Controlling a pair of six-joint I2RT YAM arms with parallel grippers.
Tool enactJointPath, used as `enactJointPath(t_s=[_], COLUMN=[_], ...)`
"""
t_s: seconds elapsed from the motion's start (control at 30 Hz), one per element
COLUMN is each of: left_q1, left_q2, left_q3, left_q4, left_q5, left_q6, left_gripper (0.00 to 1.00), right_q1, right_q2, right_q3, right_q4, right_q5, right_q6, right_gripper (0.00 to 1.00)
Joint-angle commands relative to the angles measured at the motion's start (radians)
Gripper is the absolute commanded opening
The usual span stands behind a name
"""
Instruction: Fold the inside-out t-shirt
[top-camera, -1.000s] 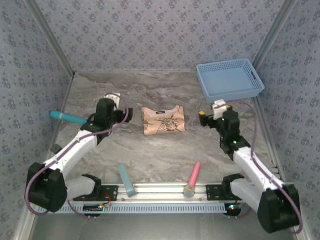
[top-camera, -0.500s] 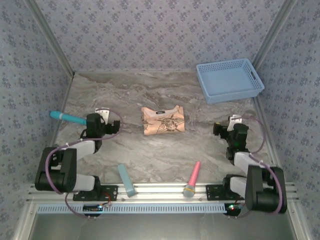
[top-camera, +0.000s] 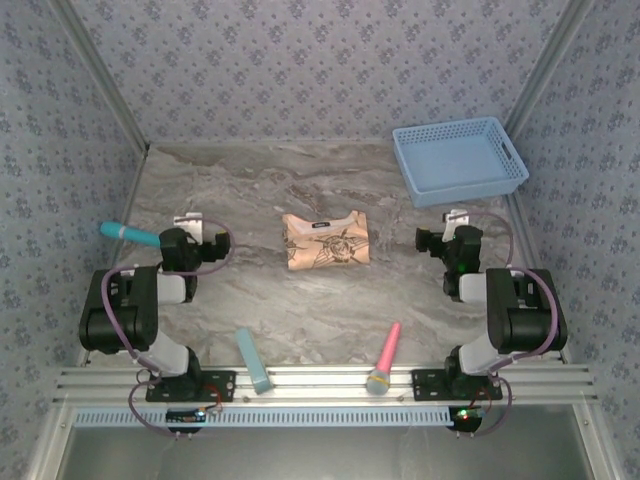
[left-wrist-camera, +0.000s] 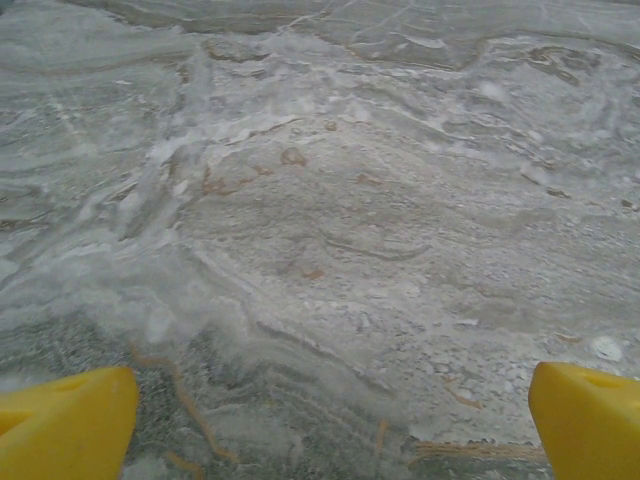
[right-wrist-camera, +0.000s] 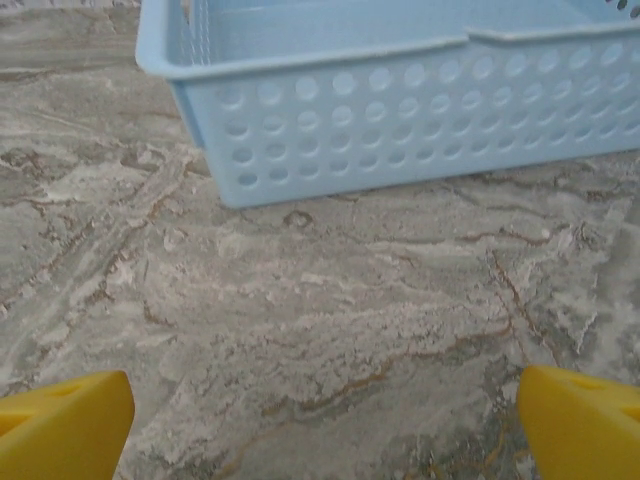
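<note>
Both arms had drawn back toward their bases, away from the folded peach-tan cloth t-shirt with brown leafy print (top-camera: 326, 240), which lay mid-table on the grey marbled tabletop (top-camera: 300, 310). Left gripper (left-wrist-camera: 330, 425) and right gripper (right-wrist-camera: 325, 420) had jaws spread wide, holding nothing. A perforated light-blue plastic basket (right-wrist-camera: 400, 120) sat just ahead of the right one.

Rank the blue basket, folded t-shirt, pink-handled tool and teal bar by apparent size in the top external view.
1. blue basket
2. folded t-shirt
3. pink-handled tool and teal bar: look about alike, so not ranked.
</note>
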Motion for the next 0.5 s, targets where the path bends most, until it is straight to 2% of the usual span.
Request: enactJointPath(t_s=[0.0, 0.23, 0.37, 0.47], left_q1=[-0.008, -0.007, -0.007, -0.008], left_q2=[-0.002, -0.003, -0.005, -0.004], left_q3=[0.031, 0.031, 0.031, 0.031], left_q4=[0.019, 0.014, 0.014, 0.014], left_q5=[-0.053, -0.053, -0.054, -0.055], left_q6=[-0.034, -0.035, -0.035, -0.035], left_gripper=[1.0, 1.0, 1.0, 1.0], right_q1=[0.0, -0.004, 0.03, 0.016], right_q2=[-0.006, -0.005, -0.007, -0.004], right_q3=[0.016, 0.02, 0.001, 0.006], right_q4=[-0.019, -0.026, 0.014, 0.002], right_q5=[0.016, -0.001, 0.093, 0.075], right_q6=[-0.019, -0.016, -0.027, -0.014], right_gripper=[1.0, 1.0, 1.0, 1.0])
